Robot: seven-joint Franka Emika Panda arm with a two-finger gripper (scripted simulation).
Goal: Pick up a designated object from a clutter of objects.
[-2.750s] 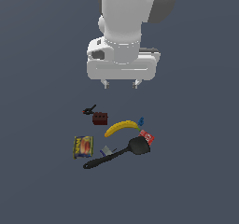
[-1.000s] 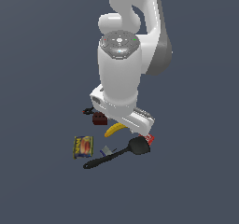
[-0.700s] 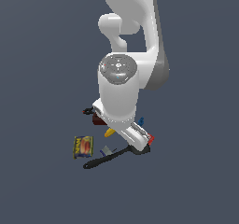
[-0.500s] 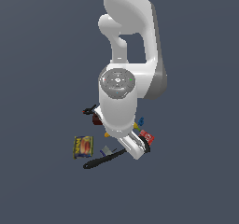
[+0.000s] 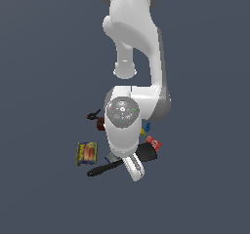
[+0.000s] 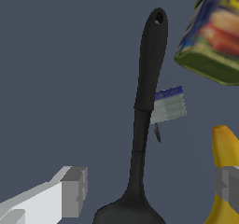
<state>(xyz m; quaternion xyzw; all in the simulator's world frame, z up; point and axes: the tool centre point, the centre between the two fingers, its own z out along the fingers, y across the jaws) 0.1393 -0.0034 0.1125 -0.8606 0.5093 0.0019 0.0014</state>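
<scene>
One plain dark-grey floor (image 5: 44, 82); tool (image 6: 149, 190) spread astride black spatula (image 6: 144, 106)

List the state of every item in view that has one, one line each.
Gripper: open, fingers either side of the spatula's neck, not touching it.
All-black long-handled spatula: lying flat, ungrasped.
Yellow banana: lying flat, beside one finger.
Blue-yellow meat tin: resting on a broad face, label up.
Small black clamp with red tips: lying down, not hidden by the arm.

The gripper (image 6: 148, 190) straddles the black spatula (image 6: 146, 106), fingers spread; banana (image 6: 226, 153) and meat tin (image 6: 212, 36) lie beside it.
</scene>
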